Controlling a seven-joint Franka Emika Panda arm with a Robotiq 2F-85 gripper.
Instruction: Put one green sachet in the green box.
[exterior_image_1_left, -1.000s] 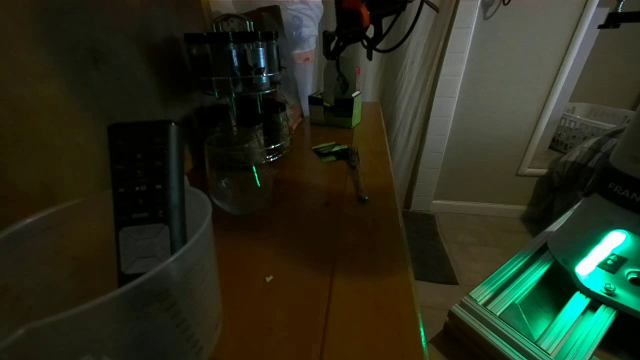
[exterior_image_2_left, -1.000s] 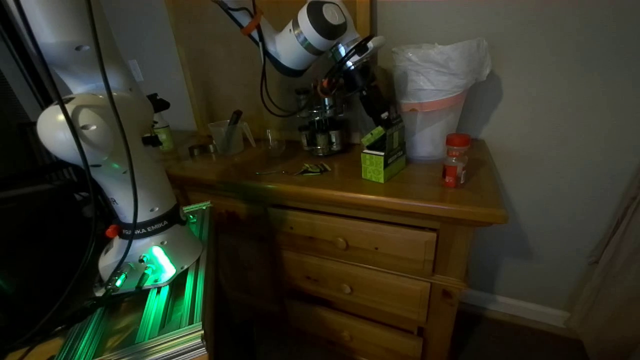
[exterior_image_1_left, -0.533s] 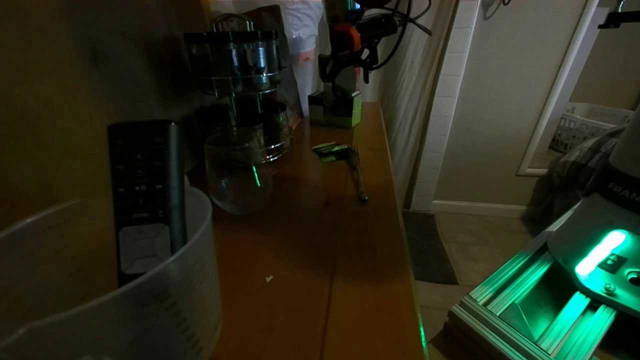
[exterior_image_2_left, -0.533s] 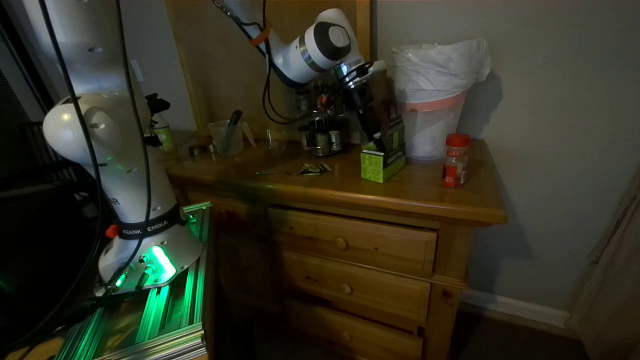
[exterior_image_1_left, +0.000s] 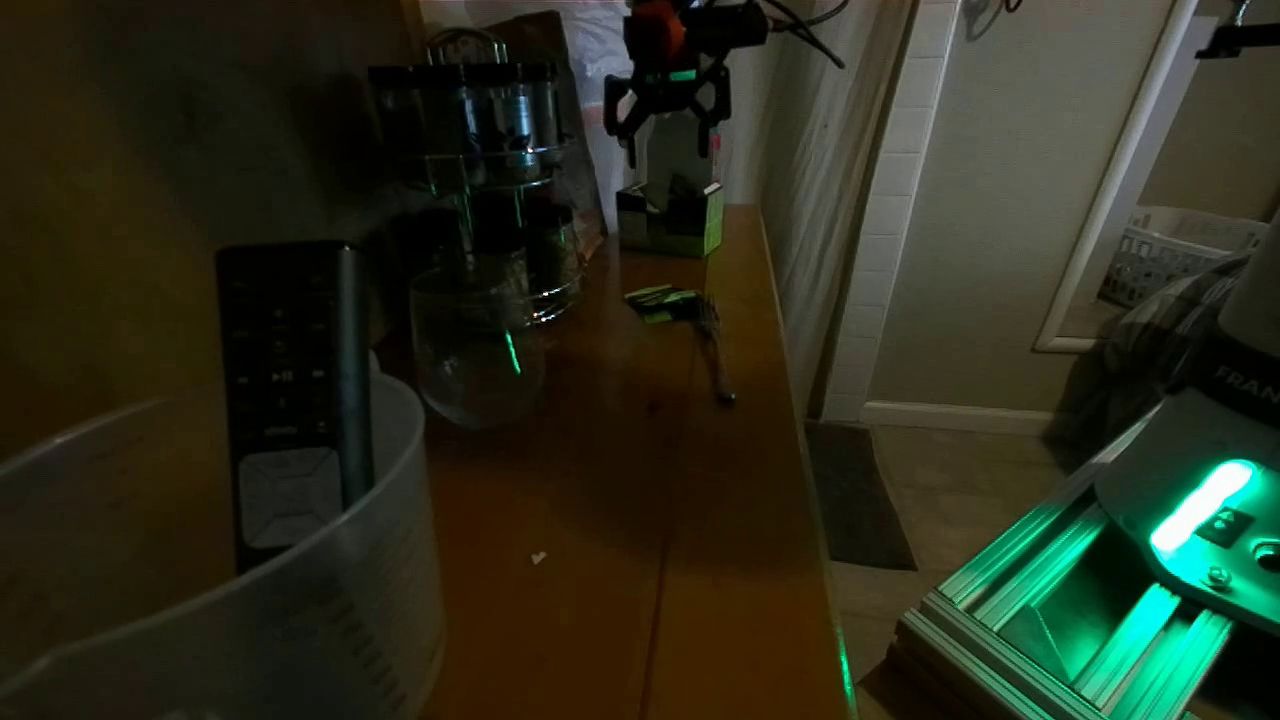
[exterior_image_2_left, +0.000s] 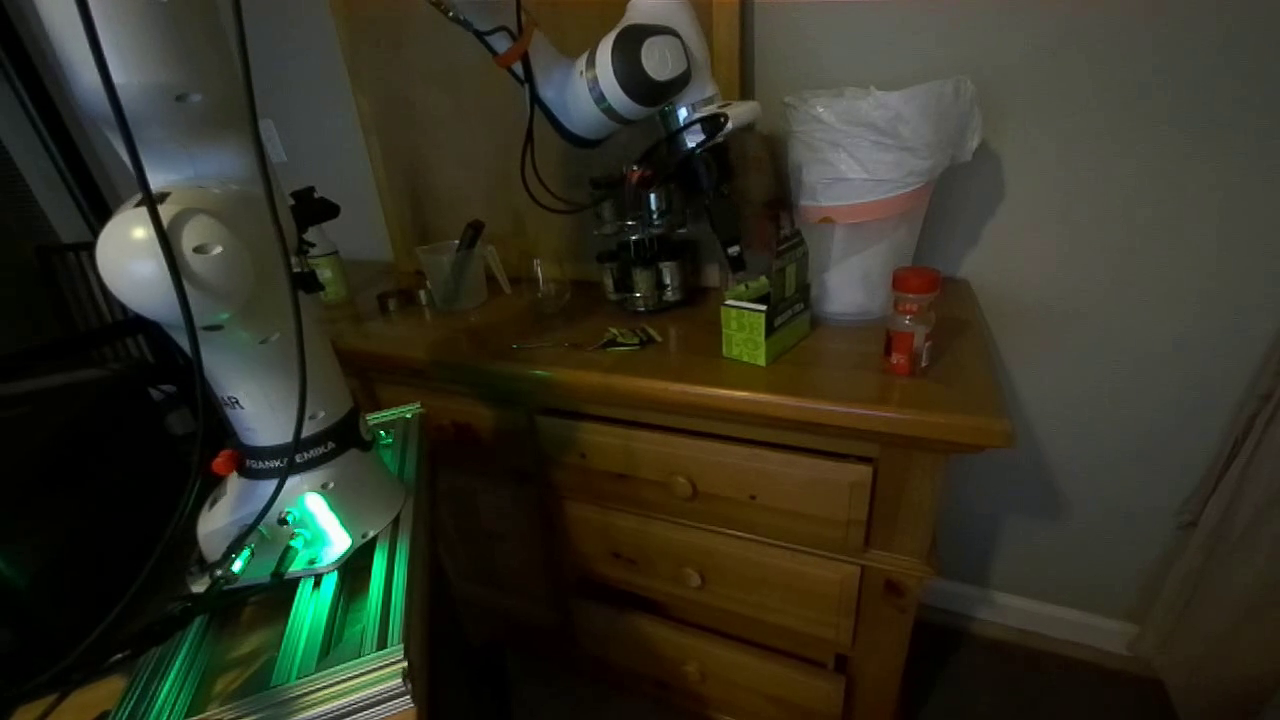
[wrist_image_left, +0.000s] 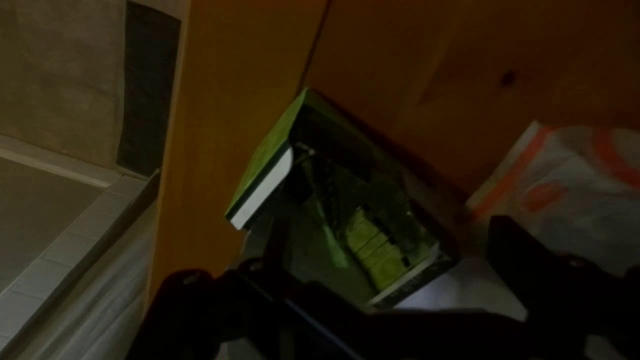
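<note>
The drop looks done: the gripper (exterior_image_1_left: 667, 156) stands wide near the top of the green box (exterior_image_2_left: 746, 338), and what seems a green sachet (wrist_image_left: 376, 250) lies inside. A clean lift away should follow. The robot's base (exterior_image_2_left: 370, 495) reads "FRANK… EMIKA", a cable (exterior_image_2_left: 303, 350) crossing it; the box's lettering is unreadable.

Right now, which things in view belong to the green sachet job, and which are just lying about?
For the job:
green box
green sachets
pincer

Just lying about:
fork
remote
measuring jug
glass
dark-lidded jars
red-lidded jar
</note>
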